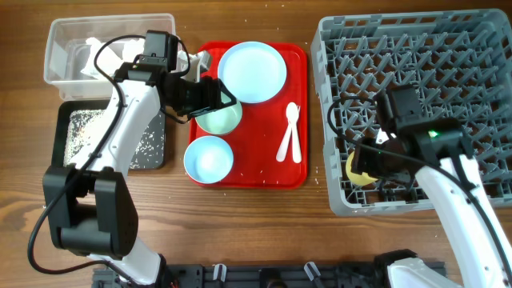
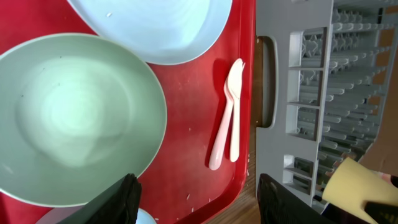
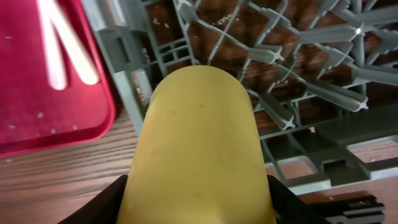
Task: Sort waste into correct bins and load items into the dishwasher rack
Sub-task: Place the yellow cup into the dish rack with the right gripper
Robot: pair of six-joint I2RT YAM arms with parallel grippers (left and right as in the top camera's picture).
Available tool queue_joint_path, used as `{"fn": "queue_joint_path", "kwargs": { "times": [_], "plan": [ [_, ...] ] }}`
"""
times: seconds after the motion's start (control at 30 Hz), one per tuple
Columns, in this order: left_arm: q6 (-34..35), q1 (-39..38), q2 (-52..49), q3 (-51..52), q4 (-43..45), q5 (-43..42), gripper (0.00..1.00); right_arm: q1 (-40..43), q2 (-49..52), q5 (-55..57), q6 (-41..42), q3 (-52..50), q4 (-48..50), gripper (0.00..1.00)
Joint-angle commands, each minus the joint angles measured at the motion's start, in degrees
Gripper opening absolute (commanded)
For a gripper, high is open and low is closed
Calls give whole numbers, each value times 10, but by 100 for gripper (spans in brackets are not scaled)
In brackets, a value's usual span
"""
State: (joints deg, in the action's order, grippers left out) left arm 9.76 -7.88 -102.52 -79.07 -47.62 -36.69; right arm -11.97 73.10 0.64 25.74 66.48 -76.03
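Observation:
My right gripper (image 1: 364, 164) (image 3: 196, 199) is shut on the small yellow cup (image 1: 358, 170) (image 3: 199, 124) at the front-left corner of the grey dishwasher rack (image 1: 448, 64) (image 3: 298, 81). My left gripper (image 1: 220, 96) (image 2: 196, 186) is open and empty above the red tray (image 1: 264, 172), beside the pale green bowl (image 1: 224, 120) (image 2: 68, 118). The pale blue plate (image 1: 252, 72), pale blue bowl (image 1: 209, 158) and white spoon and fork (image 1: 290, 132) (image 2: 227, 112) lie on the tray. White tissue (image 1: 108, 56) sits in the clear tub (image 1: 60, 48). Rice (image 1: 96, 136) is scattered over the black tray (image 1: 62, 120). The red wrapper is out of view.
A few loose rice grains lie on the red tray (image 2: 199, 93) and on the wood near the rack's left wall (image 2: 311, 74). The left arm crosses over the clear tub and the black tray. The table's front edge runs along the bottom.

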Motion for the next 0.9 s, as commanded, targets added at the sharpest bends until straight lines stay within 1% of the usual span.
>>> {"fn": "queue_joint_path", "kwargs": {
  "times": [0.0, 0.13, 0.17, 0.2, 0.23, 0.27, 0.3, 0.37, 0.4, 0.5, 0.67, 0.77, 0.8, 0.87],
  "plan": [
    [-3, 1, 10, -9, -10, 6, 63, -2, 33, 24, -3, -18, 1, 39],
    [-3, 1, 10, -9, -18, 6, 66, -2, 57, -5, -18, -32, 16, 39],
    [-3, 1, 10, -9, -19, 6, 67, -2, 61, -7, -18, -32, 17, 40],
    [-3, 1, 10, -9, -19, 6, 67, -2, 68, -7, -18, -32, 16, 44],
    [-3, 1, 10, -9, -19, 6, 67, -2, 73, -7, -17, -32, 16, 50],
    [-3, 1, 10, -9, -19, 6, 67, -2, 77, -7, -17, -32, 16, 61],
    [-3, 1, 10, -9, -19, 6, 67, -2, 82, -7, -17, -32, 16, 69],
    [-3, 1, 10, -9, -19, 6, 67, -2, 87, -7, -17, -32, 17, 82],
    [-3, 1, 10, -9, -19, 6, 68, -2, 89, -7, -17, -32, 17, 84],
    [-3, 1, 10, -9, -19, 6, 69, -2, 89, -7, -17, -31, 28, 87],
    [-3, 1, 10, -9, -19, 6, 70, -2, 88, -7, -17, -3, 35, 88],
    [-3, 1, 10, -9, -19, 6, 70, -2, 87, -17, -36, 46, 33, 87],
    [-3, 1, 10, -9, -19, 6, 70, -2, 87, -35, -51, 69, 34, 87],
    [-3, 1, 10, -9, -18, 6, 67, -2, 87, -78, -80, 113, 49, 86]
  ]
}}
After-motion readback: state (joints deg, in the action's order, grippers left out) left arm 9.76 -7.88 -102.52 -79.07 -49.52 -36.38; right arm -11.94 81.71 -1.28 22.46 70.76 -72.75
